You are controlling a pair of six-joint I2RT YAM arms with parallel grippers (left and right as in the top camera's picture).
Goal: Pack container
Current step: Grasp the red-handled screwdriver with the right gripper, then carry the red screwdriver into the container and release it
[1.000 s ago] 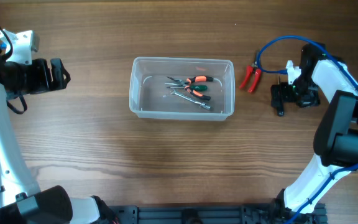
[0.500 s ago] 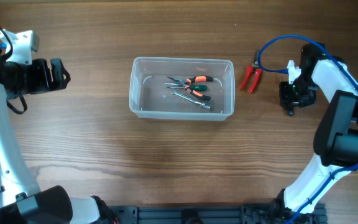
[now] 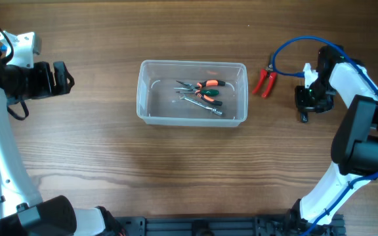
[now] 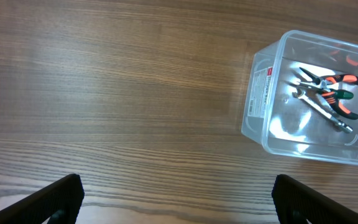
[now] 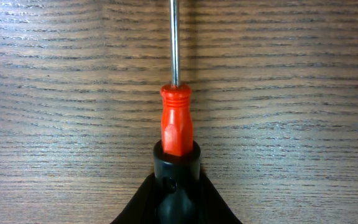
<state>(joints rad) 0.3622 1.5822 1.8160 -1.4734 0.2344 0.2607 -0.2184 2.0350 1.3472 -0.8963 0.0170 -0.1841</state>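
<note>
The container [image 3: 161,101] holds pliers [image 3: 205,85]; the right claw [image 5: 176,165] grips a red screwdriver [image 5: 176,118], the left claw [image 4: 182,199] spread wide.

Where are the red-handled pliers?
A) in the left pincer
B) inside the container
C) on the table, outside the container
C: the red pliers lie on the table, between the container and the right pincer.
</note>
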